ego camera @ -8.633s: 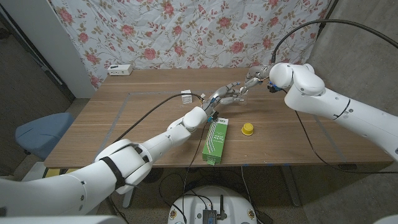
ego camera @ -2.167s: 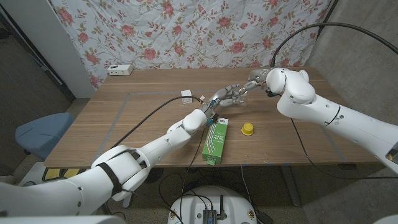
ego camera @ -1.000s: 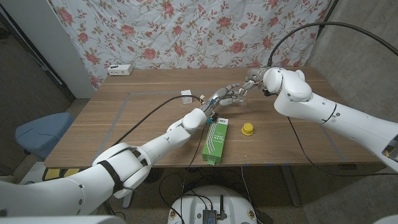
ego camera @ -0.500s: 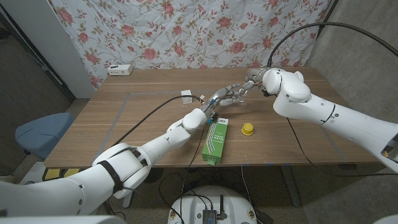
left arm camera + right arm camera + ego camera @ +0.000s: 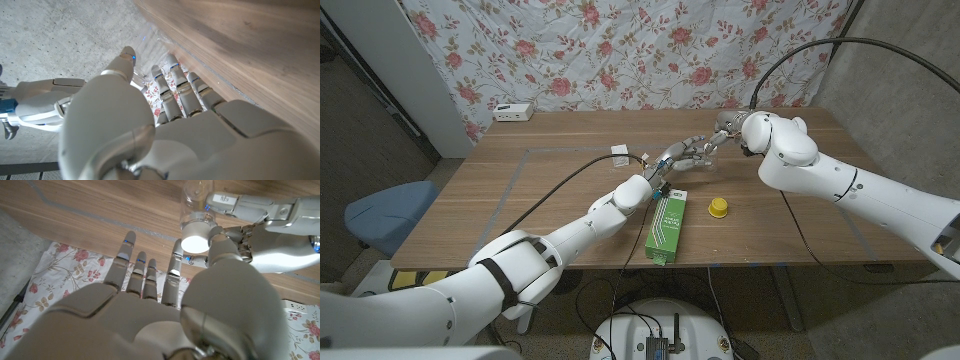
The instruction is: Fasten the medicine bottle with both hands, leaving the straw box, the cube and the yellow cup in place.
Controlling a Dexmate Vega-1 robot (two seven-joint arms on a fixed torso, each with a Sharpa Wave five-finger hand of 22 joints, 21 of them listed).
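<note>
Left robot hand [image 5: 682, 155] is wrapped around the clear bottle [image 5: 196, 201], held above the bench [image 5: 550, 185] centre. Its white cap [image 5: 196, 237] is pinched by the right robot hand [image 5: 725, 132]. At 6 o'clock of them lie the box [image 5: 665, 226] and cup [image 5: 718, 207].

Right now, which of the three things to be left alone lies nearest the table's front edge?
The green straw box: it reaches closest to the front edge, while the yellow cup sits further back and the small cube furthest.
</note>
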